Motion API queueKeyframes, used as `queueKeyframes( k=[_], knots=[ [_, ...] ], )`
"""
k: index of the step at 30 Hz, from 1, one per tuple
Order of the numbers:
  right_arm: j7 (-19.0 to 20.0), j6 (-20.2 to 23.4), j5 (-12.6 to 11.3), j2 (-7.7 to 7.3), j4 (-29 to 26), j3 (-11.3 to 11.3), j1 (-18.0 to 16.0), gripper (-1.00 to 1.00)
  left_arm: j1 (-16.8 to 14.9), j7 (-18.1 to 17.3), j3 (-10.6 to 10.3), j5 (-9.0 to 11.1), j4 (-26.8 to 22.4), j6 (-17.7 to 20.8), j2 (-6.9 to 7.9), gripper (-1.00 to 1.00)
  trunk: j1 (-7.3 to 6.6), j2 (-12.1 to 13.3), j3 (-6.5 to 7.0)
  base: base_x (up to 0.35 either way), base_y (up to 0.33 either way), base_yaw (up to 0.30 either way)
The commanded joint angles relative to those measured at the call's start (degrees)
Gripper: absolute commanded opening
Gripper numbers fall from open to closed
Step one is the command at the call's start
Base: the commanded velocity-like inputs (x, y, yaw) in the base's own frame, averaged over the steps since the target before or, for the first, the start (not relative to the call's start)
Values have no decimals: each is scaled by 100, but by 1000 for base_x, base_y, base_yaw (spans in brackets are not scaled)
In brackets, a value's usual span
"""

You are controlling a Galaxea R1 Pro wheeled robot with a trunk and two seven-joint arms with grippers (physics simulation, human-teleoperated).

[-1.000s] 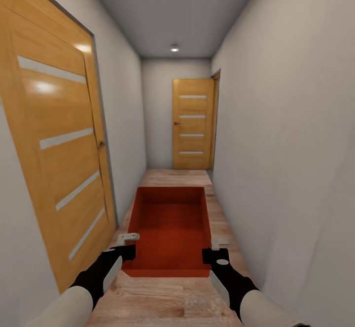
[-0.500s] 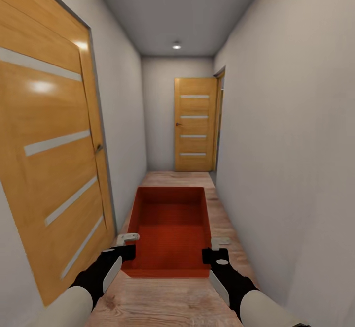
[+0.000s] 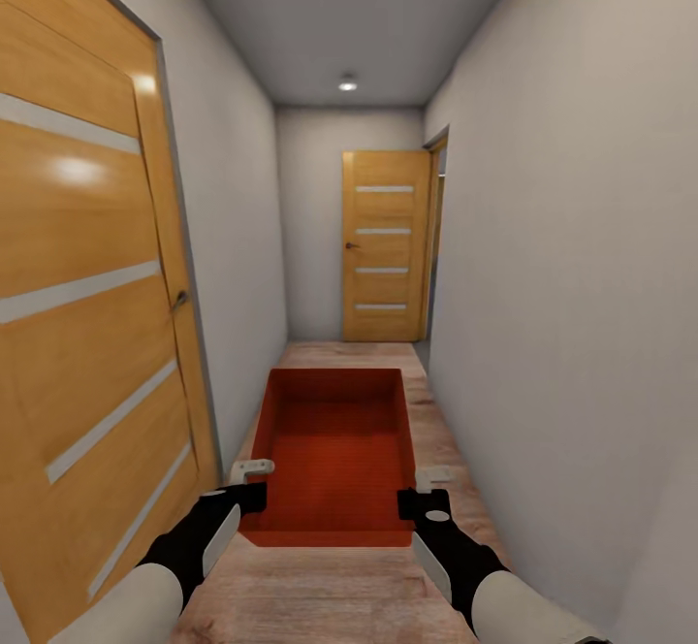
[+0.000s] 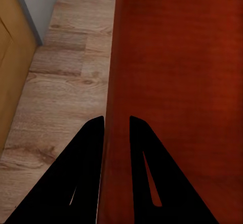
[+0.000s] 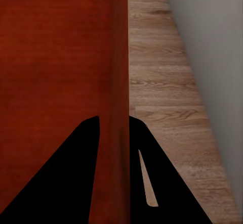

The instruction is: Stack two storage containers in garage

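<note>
I carry one red-orange storage container (image 3: 334, 450), lidless and empty, held out level in front of me over the light wood plank hallway floor. My left gripper (image 3: 254, 485) is shut on its left wall near the near corner; the left wrist view shows its black fingers (image 4: 91, 148) straddling that wall (image 4: 116, 82). On the opposite side my right gripper (image 3: 427, 489) is shut on the right wall, its fingers (image 5: 88, 148) on either side of the wall (image 5: 120, 72).
I am in a narrow hallway with pale grey walls. A wooden door with frosted strips (image 3: 87, 353) stands close on the left. Another such door (image 3: 385, 244) stands open against the far end wall, with a doorway (image 3: 434, 237) beside it on the right. Wood floor (image 3: 349, 353) runs ahead.
The camera has moved forward along the hallway: the left door has grown and slid out leftward, the far door is slightly nearer. The container and both grippers keep their hold.
</note>
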Motion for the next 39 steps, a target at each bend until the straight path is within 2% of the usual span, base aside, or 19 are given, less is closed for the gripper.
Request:
queueKeyframes(
  k=[1, 19, 39],
  knots=[
    [-586, -113, 75, -9, -26, -187, -9, -100, 2, 314, -5, -31, 2, 38, 48, -100, 3, -4, -7, 324, 0, 0],
    [-593, -116, 72, -8, -26, -189, -9, -100, 2, 314, -5, -31, -1, 38, 48, -100, 3, -4, -7, 323, 61, 0],
    [-585, -112, 73, -13, -26, -188, -9, -100, 2, 314, -5, -31, 7, 37, 48, -100, 3, -4, -7, 324, 1, 0]
  ],
)
